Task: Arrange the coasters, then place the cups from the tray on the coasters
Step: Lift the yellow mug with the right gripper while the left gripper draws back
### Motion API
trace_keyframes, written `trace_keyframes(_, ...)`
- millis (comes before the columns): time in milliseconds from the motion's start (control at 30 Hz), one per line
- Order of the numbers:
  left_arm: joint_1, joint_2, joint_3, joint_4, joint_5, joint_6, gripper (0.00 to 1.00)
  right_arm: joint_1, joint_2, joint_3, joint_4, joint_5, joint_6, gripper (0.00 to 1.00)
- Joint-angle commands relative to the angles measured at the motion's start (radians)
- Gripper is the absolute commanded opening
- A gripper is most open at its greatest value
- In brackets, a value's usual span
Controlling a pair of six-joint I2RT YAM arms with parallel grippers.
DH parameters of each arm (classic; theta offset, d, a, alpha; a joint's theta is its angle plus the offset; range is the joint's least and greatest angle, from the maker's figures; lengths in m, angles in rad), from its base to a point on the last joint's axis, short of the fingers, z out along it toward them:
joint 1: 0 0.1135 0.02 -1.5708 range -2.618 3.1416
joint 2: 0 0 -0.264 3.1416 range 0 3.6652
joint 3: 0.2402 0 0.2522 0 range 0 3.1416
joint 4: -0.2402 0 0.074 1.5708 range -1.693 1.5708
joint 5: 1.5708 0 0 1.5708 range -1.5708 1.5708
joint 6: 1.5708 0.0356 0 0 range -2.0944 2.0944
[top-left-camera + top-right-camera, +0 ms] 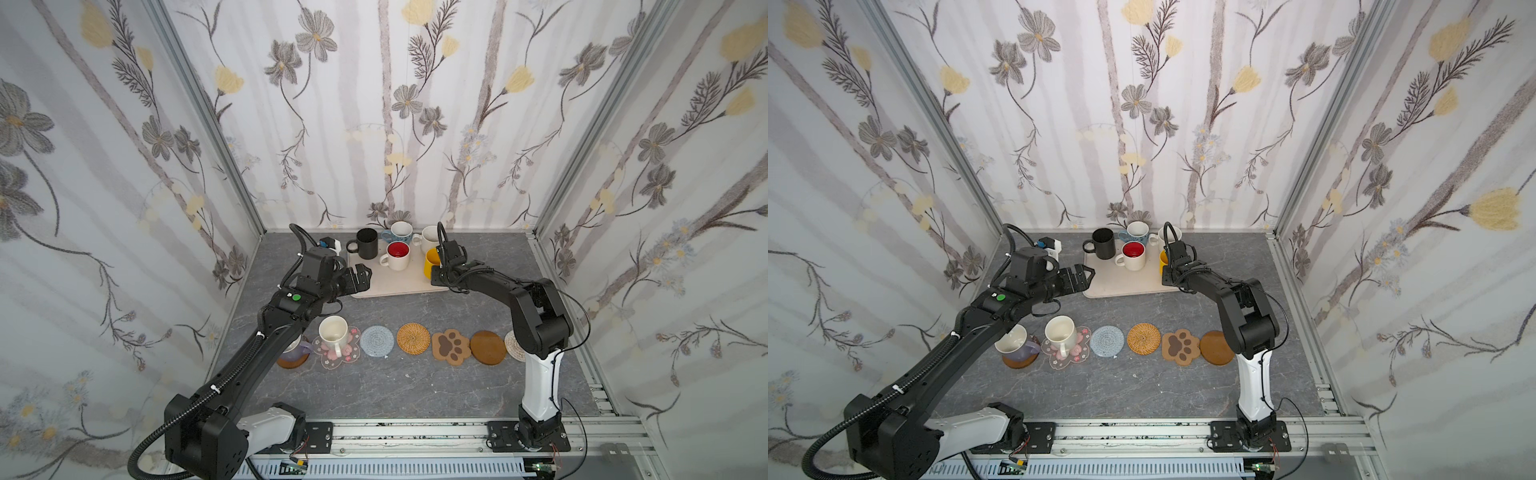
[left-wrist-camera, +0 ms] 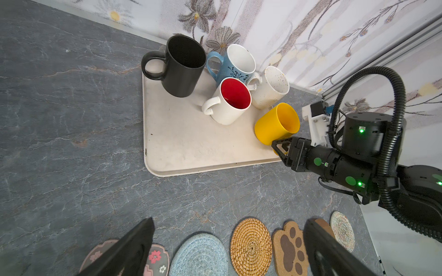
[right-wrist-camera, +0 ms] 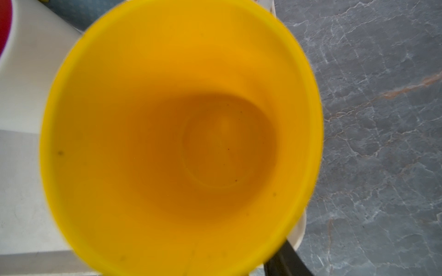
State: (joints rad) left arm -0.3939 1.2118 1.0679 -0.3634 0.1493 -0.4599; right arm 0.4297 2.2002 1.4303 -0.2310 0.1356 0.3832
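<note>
Here, the left gripper (image 1: 363, 277) hovers over the bench (image 1: 374, 386) by the tray (image 2: 179, 143), fingers wide. The right gripper (image 2: 280, 147) meets the yellow mug (image 2: 275, 124) at the tray's right edge; whether its fingers grip cannot be told. The coasters (image 1: 413, 337) lie in a row in front.

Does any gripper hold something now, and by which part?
The left gripper is open and empty. The right gripper has the handle of the yellow mug between its jaws; whether it grips cannot be told.
</note>
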Motion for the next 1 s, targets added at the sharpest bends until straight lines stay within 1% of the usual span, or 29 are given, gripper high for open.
trace_keyframes(0,0.005,0.004,-0.003,0.033,-0.004,0.002,1.0,0.0,0.009,0.01,0.011,-0.014,-0.036,0.42)
trace_keyframes(167,0.005,0.005,-0.003,0.034,0.004,0.002,1.0,0.001,0.026,0.027,0.0,0.003,-0.051,0.28)
trace_keyframes(300,0.007,0.006,-0.005,0.034,0.004,0.003,1.0,0.002,0.044,0.044,-0.009,0.008,-0.064,0.24)
trace_keyframes(500,0.009,0.012,-0.005,0.035,0.006,0.007,1.0,0.003,0.038,0.056,-0.021,0.014,-0.072,0.14)
trace_keyframes(633,0.009,0.012,-0.006,0.035,0.013,0.002,1.0,0.004,0.038,0.068,-0.038,0.022,-0.088,0.0)
trace_keyframes(800,0.01,0.012,-0.008,0.038,0.015,0.001,1.0,0.015,0.018,0.064,-0.044,0.034,-0.109,0.0)
trace_keyframes(967,0.01,0.011,-0.01,0.039,0.005,0.007,1.0,0.029,-0.069,0.032,-0.023,0.042,-0.124,0.0)
